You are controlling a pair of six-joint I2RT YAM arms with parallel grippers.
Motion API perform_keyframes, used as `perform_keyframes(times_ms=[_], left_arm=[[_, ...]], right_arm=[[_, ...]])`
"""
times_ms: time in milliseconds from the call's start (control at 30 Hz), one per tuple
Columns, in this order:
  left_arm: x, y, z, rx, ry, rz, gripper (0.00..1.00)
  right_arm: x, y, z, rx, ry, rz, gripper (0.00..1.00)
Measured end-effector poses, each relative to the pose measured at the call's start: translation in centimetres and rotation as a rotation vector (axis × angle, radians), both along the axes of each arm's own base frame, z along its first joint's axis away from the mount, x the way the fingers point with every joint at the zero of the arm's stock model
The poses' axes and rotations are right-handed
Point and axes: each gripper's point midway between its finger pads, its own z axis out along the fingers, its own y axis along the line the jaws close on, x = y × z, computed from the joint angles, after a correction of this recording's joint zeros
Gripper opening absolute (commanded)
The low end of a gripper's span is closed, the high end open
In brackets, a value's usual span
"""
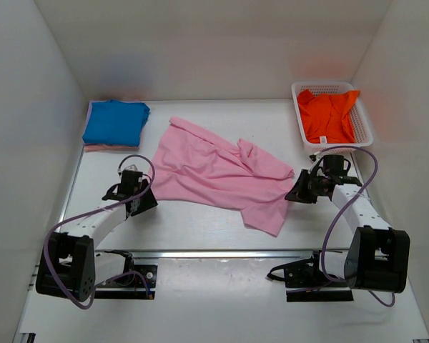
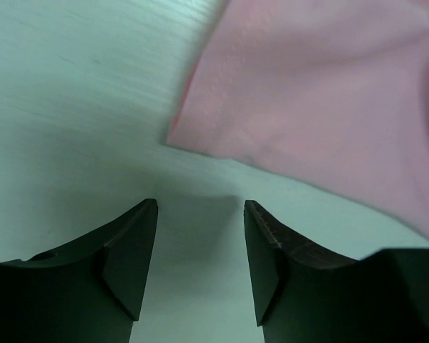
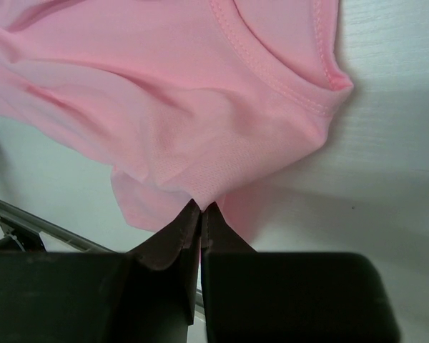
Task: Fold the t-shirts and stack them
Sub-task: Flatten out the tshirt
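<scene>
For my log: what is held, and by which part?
Right fingers pinch the light pink cotton t-shirt by a fold near its neckline; left fingers hold nothing.

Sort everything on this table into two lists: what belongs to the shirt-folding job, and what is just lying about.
Belongs to the job:
pink t-shirt, spread out mid-table
blue t-shirt, folded at the far left
orange t-shirt, crumpled at the far right

Just lying about:
white basket, merely holding the orange t-shirt
</scene>
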Motion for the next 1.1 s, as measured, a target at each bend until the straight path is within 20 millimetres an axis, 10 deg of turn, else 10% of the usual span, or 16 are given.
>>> perform_keyframes(times_ms=[300, 400, 433, 667, 800, 900, 1033, 1100], left_arm=[[2.9, 1.0, 0.1, -0.014, -0.087, 0.122, 0.63], [4.1, 1.0, 0.1, -0.028, -0.105, 0.143, 0.34], [4.3, 0.9, 0.0, -0.035, -0.105, 0.144, 0.05], [6.9, -1.2, 2.1, -0.116, -0.120, 0.071, 0.00], [10.1, -1.6, 11.0, -0.180, -0.325, 0.053, 0.00], [11.2, -1.2, 21.9, -0.205, -0.568, 0.047, 0.00], [8.7, -1.6, 37.2, -0.240, -0.909, 0.000, 0.00], [5.9, -1.2, 41.8, -0.254, -1.026, -0.002, 0.00]], right_arm=[[0.2, 0.2, 0.2, 0.009, -0.018, 0.012, 0.00], [0.2, 0.3, 0.3, 0.016, -0.019, 0.015, 0.00], [0.3, 0.4, 0.3, 0.017, -0.021, 0.017, 0.01], [0.1, 1.0, 1.4, 0.056, -0.033, 0.031, 0.00], [1.3, 1.8, 6.7, 0.109, -0.171, 0.032, 0.00], [2.4, 2.3, 14.0, 0.137, -0.388, 0.035, 0.00], [1.3, 2.5, 25.0, 0.158, -0.696, 0.037, 0.00], [-0.1, 2.9, 29.9, 0.152, -0.826, 0.044, 0.01]])
